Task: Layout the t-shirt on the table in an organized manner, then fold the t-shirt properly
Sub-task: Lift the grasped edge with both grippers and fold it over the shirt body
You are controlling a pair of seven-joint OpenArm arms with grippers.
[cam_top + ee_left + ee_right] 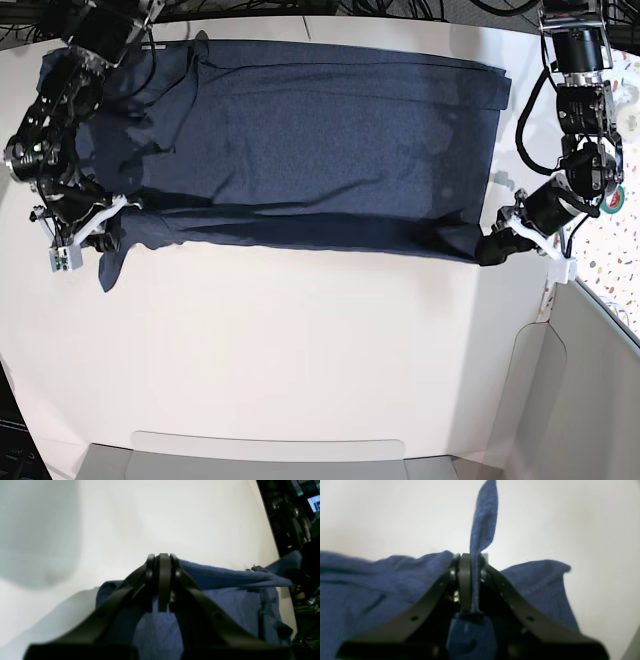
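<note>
The t-shirt [300,140] lies spread across the far half of the table [300,350], stretched long from side to side in the base view. Its near edge is lifted into a taut line that runs between the two grippers, and a fold of cloth lies doubled along that edge. One short flap hangs down past the edge at the base view's left end, by the sleeve. No lettering shows on the side that faces up.

The right gripper [470,565] is at the left end of that edge in the base view. Its jaws are pressed together on a pinch of the blue cloth: in the right wrist view a narrow strip of fabric stands up between the fingertips, and more of it bunches below them between the finger arms. The cloth spreads away on both sides of the fingers.

The left gripper [163,562] is at the other end of the edge, on the base view's right. Its jaws are closed tight. In the left wrist view, blue fabric stretches off from the tips toward the right and hangs beneath the fingers, so it has the shirt's corner in its grip.

The near half of the table is plain white. A confetti-flecked surface [620,265] borders it at the right.
</note>
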